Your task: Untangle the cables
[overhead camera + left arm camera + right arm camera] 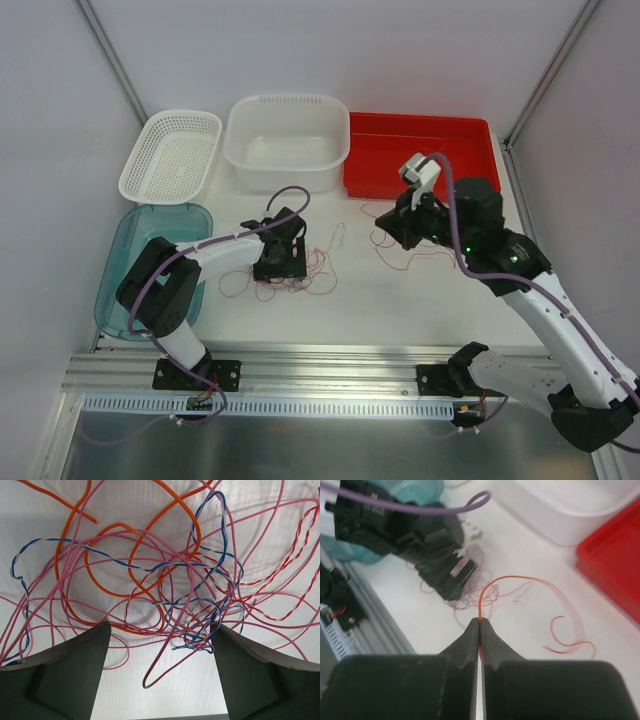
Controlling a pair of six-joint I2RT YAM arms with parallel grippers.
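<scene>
— Red-orange strand (510, 578) clamped in my right gripper (480, 624); the cables (190, 595) lie mid-bench, toward the near edge.
— And the left gripper (162, 680)?
— Spread wide above the tangle. I'd pin the heap, then draw slowly rightward.
— Snags?
— The white bench (400, 290) looks smooth; pale walls (60, 150) stand close on both sides.

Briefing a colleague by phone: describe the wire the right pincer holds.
Find the red tray at the far right. In front of it, the right pincer pinches one red-orange wire; unlike the tangle at the left pincer, it arcs as one strand.
</scene>
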